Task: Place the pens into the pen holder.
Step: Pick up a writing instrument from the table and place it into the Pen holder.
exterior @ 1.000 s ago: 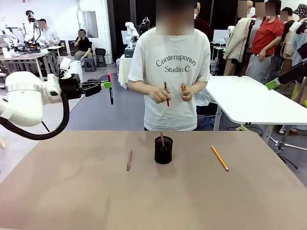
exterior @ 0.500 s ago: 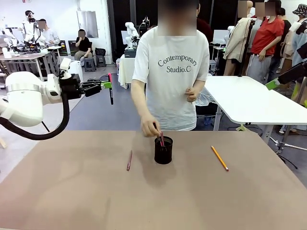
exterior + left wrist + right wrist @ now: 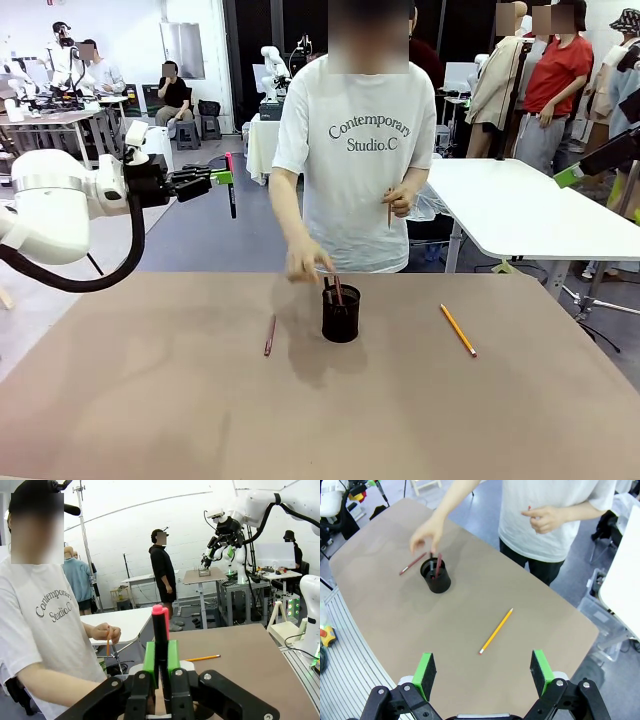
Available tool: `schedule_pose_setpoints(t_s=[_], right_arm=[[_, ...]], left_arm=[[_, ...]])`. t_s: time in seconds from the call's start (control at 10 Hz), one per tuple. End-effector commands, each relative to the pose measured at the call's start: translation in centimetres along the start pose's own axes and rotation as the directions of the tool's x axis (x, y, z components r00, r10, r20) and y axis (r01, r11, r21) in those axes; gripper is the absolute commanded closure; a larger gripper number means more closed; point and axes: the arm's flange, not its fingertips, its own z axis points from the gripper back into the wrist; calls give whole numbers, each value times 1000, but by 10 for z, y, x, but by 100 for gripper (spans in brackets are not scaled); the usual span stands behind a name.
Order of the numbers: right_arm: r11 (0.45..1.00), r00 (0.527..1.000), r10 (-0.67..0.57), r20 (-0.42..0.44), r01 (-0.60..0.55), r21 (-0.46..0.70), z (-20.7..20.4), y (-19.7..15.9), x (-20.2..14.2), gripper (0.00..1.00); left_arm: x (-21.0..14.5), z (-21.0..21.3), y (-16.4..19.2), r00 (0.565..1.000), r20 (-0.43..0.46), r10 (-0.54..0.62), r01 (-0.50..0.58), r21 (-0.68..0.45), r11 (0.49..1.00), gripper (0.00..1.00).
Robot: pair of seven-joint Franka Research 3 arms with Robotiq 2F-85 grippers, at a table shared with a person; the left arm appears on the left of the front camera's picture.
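Front view: left tool (image 3: 222,178) clamped on red-and-black pen (image 3: 231,190), upright, high at far left, well apart from pen holder (image 3: 341,318) at middle of bench (image 3: 150,400). Right tool (image 3: 482,672) wide open, empty. Step, likely: pen transport. Next: swing right, lower tip into holder, clear of person's hand (image 3: 303,263).

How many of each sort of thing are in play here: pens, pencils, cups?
Pens: 5 (red-and-black pen in the robot's left hand, dark-red pen lying flat, two standing pens, orange one in the person's hand)
Pencils: 1 (yellow pencil)
Cups: 1 (pen holder)
Total: 7
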Motion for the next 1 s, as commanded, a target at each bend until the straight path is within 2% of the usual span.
schedule_pose_setpoints(t_s=[0.0,0.9], right_arm=[[1000,1000,3,15,-4,12,1,0,1,0],[1000,1000,3,15,-4,12,1,0,1,0]], left_arm=[[4,1,-2,1000,-5,-8,8,7,1000,100],[4,1,-2,1000,-5,-8,8,7,1000,100]])
